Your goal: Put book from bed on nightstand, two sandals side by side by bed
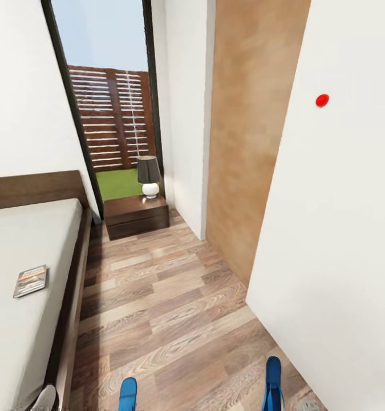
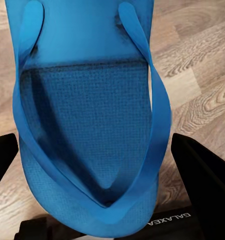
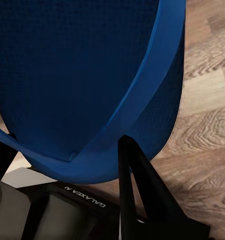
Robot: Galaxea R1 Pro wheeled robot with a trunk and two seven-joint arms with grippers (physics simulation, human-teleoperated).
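Book (image 1: 31, 281) is seen flat on bed (image 1: 21, 268), thin and light; an edge grip is judged best. Left tool (image 2: 100, 207) is clamped on one sandal (image 2: 87, 115), right tool (image 3: 67, 170) on the other sandal (image 3: 82, 75); both judged flexible, light.

Home bedroom: low dark-wood bed (image 1: 72, 279) with bare mattress, nightstand (image 1: 136, 216) with lamp (image 1: 149, 177) at the headboard corner, wood-plank floor (image 1: 169, 308), tall window (image 1: 109, 97) onto fenced yard.
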